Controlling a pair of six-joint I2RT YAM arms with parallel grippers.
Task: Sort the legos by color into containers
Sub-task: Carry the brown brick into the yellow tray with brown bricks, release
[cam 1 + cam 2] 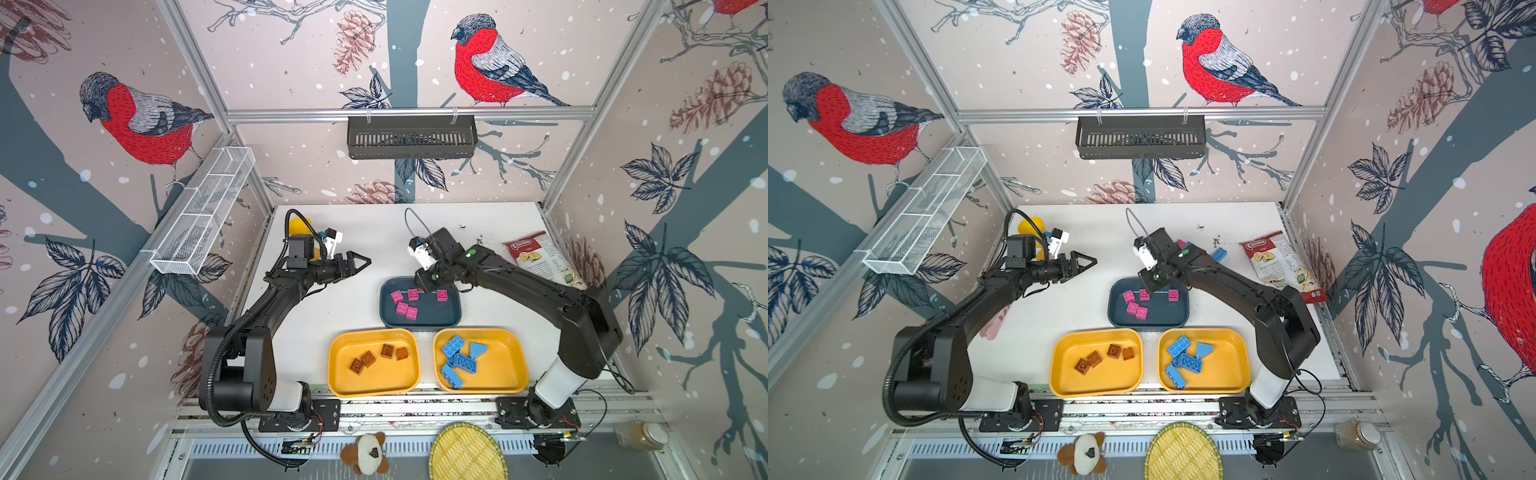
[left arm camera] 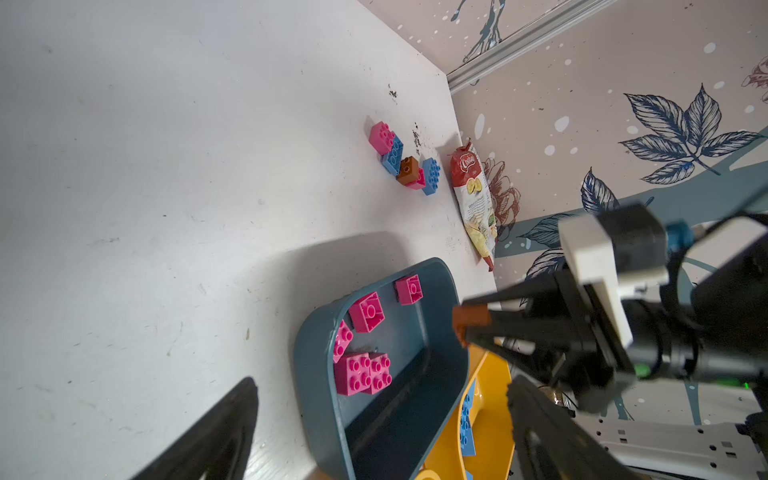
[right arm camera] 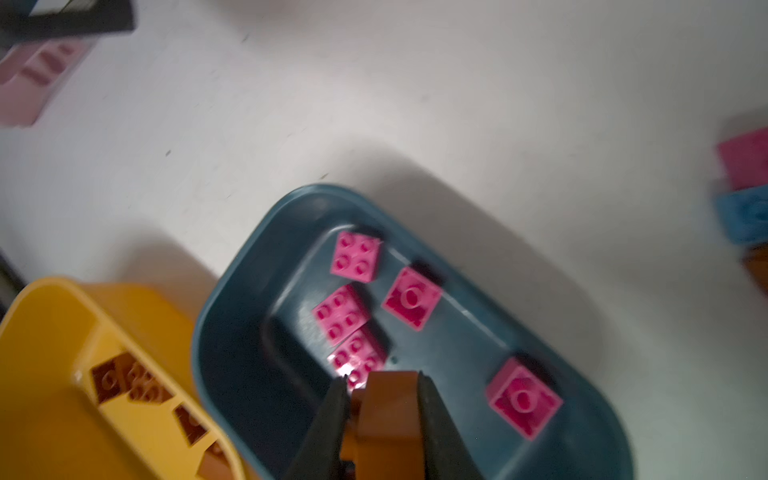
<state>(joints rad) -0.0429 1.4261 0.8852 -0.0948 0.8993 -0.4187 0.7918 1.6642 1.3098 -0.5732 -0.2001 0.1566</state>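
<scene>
Found right gripper (image 3: 380,380) clamped on brown lego (image 3: 388,415) above teal tray (image 3: 249,374), target yellow tray (image 1: 374,381) lying base-ward and left (left gripper (image 1: 360,259) agape).

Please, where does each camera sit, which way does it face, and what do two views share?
Top views: overhead, looking down at the white table; left arm and right arm show.
Left wrist: on the left arm, facing the teal tray and chips bag; open jaws show.
Right wrist: on the right arm, looking into that tray; jaws grip a brown brick.
Shared: both wrist views show five pink bricks.
</scene>
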